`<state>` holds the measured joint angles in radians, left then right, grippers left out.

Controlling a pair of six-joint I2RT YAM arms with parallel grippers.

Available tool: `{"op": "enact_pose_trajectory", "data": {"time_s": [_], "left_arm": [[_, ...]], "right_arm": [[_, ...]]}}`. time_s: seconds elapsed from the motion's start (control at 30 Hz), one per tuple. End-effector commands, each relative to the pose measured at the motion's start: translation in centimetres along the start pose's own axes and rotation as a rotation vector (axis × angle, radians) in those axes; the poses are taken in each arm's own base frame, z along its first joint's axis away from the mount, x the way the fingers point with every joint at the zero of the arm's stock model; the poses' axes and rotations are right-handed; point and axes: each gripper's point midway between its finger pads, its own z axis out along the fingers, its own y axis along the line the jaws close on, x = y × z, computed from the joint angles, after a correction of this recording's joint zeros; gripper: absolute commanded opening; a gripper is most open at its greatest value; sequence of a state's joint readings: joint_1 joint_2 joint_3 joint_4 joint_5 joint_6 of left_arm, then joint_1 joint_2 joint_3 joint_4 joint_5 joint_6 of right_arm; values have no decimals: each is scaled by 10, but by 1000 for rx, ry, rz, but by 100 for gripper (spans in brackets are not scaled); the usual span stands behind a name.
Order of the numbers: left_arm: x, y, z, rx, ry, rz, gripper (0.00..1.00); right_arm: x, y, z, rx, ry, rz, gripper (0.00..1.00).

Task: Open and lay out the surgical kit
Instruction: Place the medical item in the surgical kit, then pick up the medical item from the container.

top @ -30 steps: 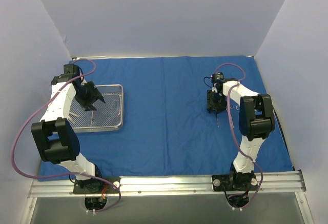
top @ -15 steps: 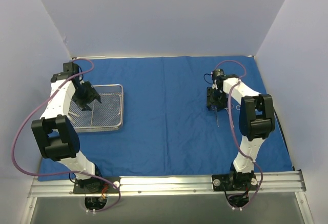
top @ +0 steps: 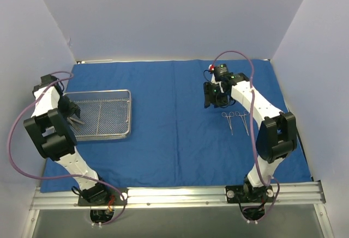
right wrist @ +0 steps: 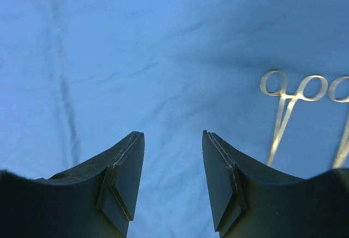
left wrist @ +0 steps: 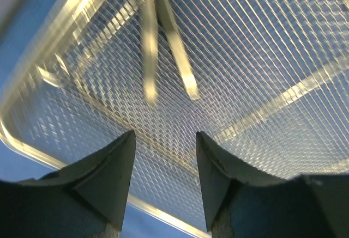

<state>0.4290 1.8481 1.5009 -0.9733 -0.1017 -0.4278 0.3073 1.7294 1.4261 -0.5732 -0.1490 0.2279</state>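
Toward the left of the top view, I see the wire-mesh tray [top: 130,113] sitting on the royal-blue cloth wrap [top: 174,134], which lies opened out flat across most of the frame. My left claw [top: 73,119] hangs over the tray's left end, near its lower left corner. On the left wrist camera its fingers [left wrist: 112,172] are spread with nothing between them, and the mesh floor fills the view beyond. 2 bright metal shafts [left wrist: 163,47] lie on the mesh ahead of the tips, close together and fanning slightly. They are too blurred for me to name the tool.

Right of centre in the top view, 2 scissor-like tools lie side by side on the cloth, not touching, with their ring handles toward the top of the frame: the first instrument [top: 229,121] and, to its right, the second instrument [top: 244,121]. My right claw [top: 210,95] sits just up and left of them, clear of both. On the right wrist camera its fingers [right wrist: 122,178] are spread and empty over bare cloth, and both tools show at the right edge, the second cut off by the frame.
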Motion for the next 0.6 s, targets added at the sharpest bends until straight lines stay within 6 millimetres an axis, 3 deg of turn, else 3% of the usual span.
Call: {"op": "enact_pose_trajectory", "data": {"time_s": [0.0, 0.17, 0.3, 0.43, 0.57], "left_arm": [[-35, 0, 19, 2, -57, 36, 56], [-59, 7, 34, -75, -88, 75, 54], [-62, 11, 53, -123, -58, 113, 53], [-63, 11, 63, -154, -38, 121, 45], [-62, 11, 71, -179, -30, 124, 45]], "right_arm": [[8, 3, -17, -28, 11, -20, 47], [16, -2, -18, -25, 16, -25, 47], [18, -7, -16, -23, 21, -11, 47], [22, -9, -13, -20, 36, -5, 47], [25, -12, -12, -26, 41, 15, 46]]}}
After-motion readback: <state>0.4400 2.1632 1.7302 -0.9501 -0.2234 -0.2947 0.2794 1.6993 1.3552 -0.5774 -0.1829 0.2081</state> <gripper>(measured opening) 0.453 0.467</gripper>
